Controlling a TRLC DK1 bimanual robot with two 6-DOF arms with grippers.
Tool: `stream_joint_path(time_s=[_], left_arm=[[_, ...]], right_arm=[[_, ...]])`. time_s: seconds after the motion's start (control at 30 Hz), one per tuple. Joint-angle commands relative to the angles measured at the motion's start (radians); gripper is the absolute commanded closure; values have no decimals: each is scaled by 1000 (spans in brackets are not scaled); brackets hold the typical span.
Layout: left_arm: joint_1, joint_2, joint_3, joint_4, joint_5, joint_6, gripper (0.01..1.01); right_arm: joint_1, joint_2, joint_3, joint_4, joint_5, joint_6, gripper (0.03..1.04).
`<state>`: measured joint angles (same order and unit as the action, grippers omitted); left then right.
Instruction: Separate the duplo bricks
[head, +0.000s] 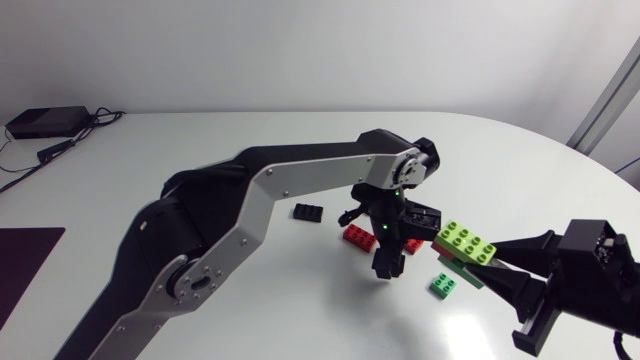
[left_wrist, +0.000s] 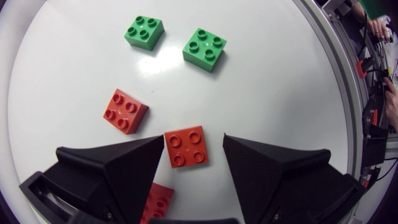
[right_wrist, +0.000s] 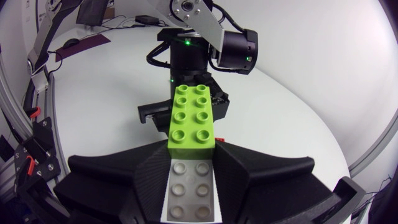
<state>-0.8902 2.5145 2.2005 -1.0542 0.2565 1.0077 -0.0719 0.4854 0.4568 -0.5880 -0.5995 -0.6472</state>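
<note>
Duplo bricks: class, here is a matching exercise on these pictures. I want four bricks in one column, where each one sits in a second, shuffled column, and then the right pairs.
Bricks
1. lime green brick
2. grey brick
3. black brick
4. red brick

Places
A. on the table, between the open fingers of the left gripper
B. clamped between the fingers of the right gripper
C. jutting out ahead of the right gripper's fingertips
D. on the table, outside both grippers

Pairs: 1-C, 2-B, 3-D, 4-A

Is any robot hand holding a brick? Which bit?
The right gripper pinches the grey brick, with the lime green brick jutting out ahead; the left gripper holds nothing.
</note>
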Motion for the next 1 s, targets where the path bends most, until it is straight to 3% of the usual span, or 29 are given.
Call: stream_joint_path(time_s=[0.0, 0.2, 0.4, 0.5, 0.7, 0.97], left_arm=[[16, -19, 24, -23, -2, -17, 302], [51, -118, -35, -20, -2, -17, 313], [39, -212, -168, -10, 10, -12, 700], [20, -221, -213, -4, 21, -9, 823], [8, -189, -179, -15, 72, -27, 839], [-9, -118, -165, -38, 41, -38, 848]], right_arm=[[4, -10, 26, -16, -6, 1, 775], [14, -13, 25, -16, -11, 0, 774], [17, -10, 26, -15, -11, -3, 774], [20, -7, 26, -13, -11, -3, 774], [18, -10, 19, -13, -11, -8, 774], [15, -10, 17, -13, -14, -9, 772]])
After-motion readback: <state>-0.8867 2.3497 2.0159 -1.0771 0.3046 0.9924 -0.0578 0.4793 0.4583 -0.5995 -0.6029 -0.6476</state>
